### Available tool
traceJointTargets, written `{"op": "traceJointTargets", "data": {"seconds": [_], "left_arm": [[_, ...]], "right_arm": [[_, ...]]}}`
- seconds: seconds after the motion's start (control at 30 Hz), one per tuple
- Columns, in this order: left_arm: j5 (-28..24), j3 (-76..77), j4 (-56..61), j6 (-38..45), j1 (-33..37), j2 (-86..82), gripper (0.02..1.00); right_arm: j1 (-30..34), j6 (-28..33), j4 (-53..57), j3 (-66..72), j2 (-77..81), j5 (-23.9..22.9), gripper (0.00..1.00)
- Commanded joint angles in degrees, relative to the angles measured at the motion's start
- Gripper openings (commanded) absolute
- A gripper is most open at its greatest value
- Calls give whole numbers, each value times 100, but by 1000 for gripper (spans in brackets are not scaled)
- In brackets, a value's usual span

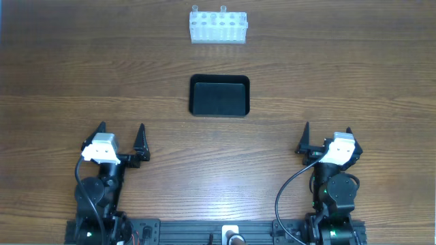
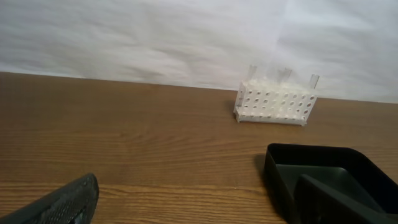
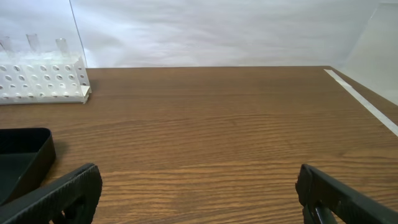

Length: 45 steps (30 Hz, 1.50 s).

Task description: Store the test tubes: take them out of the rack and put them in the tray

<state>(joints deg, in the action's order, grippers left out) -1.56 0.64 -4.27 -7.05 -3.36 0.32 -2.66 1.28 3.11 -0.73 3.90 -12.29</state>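
A white test tube rack (image 1: 218, 28) stands at the far middle of the wooden table, with clear test tubes (image 1: 195, 9) upright in it. The empty black tray (image 1: 219, 96) lies just in front of the rack. My left gripper (image 1: 121, 131) stands open near the left front, holding nothing. My right gripper (image 1: 328, 131) stands open near the right front, also holding nothing. The left wrist view has the rack (image 2: 273, 102), its tubes (image 2: 314, 79) and the tray (image 2: 323, 169) ahead. In the right wrist view the rack (image 3: 43, 81) and a corner of the tray (image 3: 25, 152) lie off to one side.
A white backdrop (image 2: 155, 37) rises behind the table's far edge. A pale tape strip (image 3: 360, 99) runs along the table's right side. Bare wood (image 1: 327, 75) lies between the grippers and the tray.
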Motion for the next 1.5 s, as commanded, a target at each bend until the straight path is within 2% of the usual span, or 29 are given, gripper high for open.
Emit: {"op": "traceJointTargets", "data": {"seconds": [0.03,1.3,1.5], "left_arm": [[-52,-31,-9,83,26,-4,1000],[-122,-31,2,26,24,2,1000],[-391,57,835,210,-33,472,998]], "right_arm": [[42,-39,-4,46,-61,85,993],[42,-39,-4,46,-61,85,993],[42,-39,-4,46,-61,85,993]]}}
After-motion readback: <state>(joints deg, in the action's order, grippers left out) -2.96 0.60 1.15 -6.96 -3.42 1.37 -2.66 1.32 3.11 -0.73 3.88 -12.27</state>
